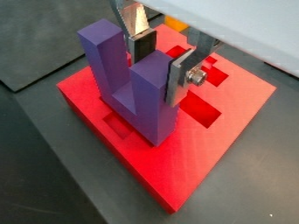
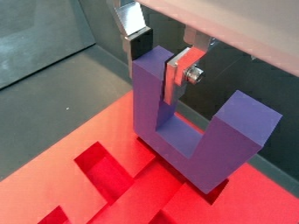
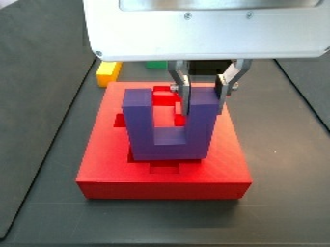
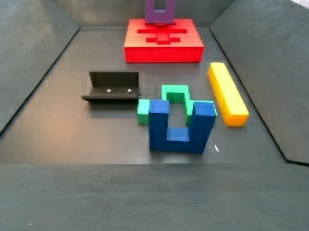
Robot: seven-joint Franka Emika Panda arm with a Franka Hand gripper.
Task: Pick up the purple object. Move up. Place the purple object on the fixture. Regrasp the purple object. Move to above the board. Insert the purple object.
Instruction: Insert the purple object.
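Note:
The purple object (image 1: 111, 70) (image 2: 216, 140) stands upright on the board (image 1: 187, 166) (image 2: 47, 175), prongs up, its base over a dark recess. In a side view it (image 3: 161, 135) sits near the middle of the board (image 3: 161, 178). My gripper (image 1: 160, 74) (image 2: 156, 72) (image 3: 206, 96) comes from above and is shut on one prong, a silver finger on each side of it. The other prong stands free. The fixture (image 4: 112, 88) stands apart on the dark floor, in front of the board (image 4: 163, 50). There the purple object (image 4: 158, 11) shows at the frame's top edge, and the gripper is cut off.
A blue two-pronged piece (image 4: 182, 126), a green block (image 4: 169, 97) and a long yellow bar (image 4: 227, 90) lie on the floor beside the fixture. Behind the board, yellow (image 3: 108, 70) and green (image 3: 157, 66) pieces show. Grey walls ring the floor.

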